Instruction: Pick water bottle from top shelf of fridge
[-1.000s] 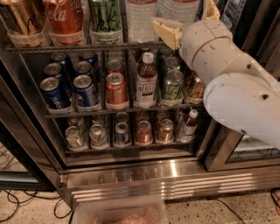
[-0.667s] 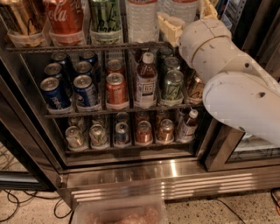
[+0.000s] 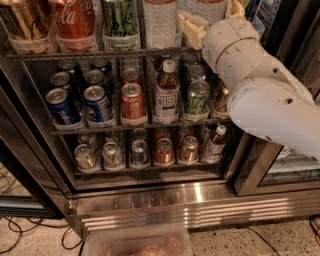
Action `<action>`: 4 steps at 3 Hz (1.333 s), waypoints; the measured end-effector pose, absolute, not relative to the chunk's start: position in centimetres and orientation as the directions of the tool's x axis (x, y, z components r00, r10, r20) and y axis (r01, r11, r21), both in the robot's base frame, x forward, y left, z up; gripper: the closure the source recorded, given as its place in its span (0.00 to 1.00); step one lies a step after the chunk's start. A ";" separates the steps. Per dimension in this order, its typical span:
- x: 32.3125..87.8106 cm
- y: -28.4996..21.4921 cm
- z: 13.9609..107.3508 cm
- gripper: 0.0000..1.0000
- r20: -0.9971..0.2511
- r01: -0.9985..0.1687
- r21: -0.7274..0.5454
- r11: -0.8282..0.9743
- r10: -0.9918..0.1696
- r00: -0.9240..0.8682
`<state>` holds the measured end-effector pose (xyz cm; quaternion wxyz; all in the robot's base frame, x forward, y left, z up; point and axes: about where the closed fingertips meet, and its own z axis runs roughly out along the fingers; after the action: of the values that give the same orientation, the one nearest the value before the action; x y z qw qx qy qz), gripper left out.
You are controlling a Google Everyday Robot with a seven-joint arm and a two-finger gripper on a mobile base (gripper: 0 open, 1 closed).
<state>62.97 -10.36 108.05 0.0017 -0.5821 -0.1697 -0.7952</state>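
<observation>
Two water bottles stand on the top shelf (image 3: 100, 53) of the fridge (image 3: 150, 197). One (image 3: 160, 22) is left of my gripper and the other (image 3: 202, 7) is at it; their tops are cut off by the frame's edge. My gripper (image 3: 214, 15) is at top-shelf height, open, with one cream finger (image 3: 192, 27) to the left of the right-hand bottle and the other (image 3: 236, 7) to its right. I cannot tell whether they touch it. My white arm (image 3: 260, 90) reaches in from the right and covers the right part of the racks.
A red cola can (image 3: 75, 22), a green can (image 3: 119, 22) and a tan can (image 3: 25, 22) stand left on the top shelf. Lower racks hold several cans and a brown-drink bottle (image 3: 166, 92). The door frame (image 3: 250, 165) stands right. A clear bin (image 3: 135, 242) lies on the floor.
My gripper has moved a little further in toward the top shelf, with its fingers still at the same height beside the right-hand water bottle. Nothing on the racks has moved.
</observation>
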 end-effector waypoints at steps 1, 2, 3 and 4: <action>63.8 -10.3 107.9 0.28 0.925 0.196 0.264 -0.944 0.190 -0.329; 64.2 -10.2 108.0 0.47 0.924 0.192 0.262 -0.946 0.188 -0.333; 64.3 -10.0 108.4 0.70 0.923 0.191 0.262 -0.946 0.188 -0.335; 64.3 -9.8 109.3 0.93 0.930 0.191 0.250 -0.949 0.180 -0.320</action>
<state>64.32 -9.76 109.30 0.0034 -0.5830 -0.1594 -0.7967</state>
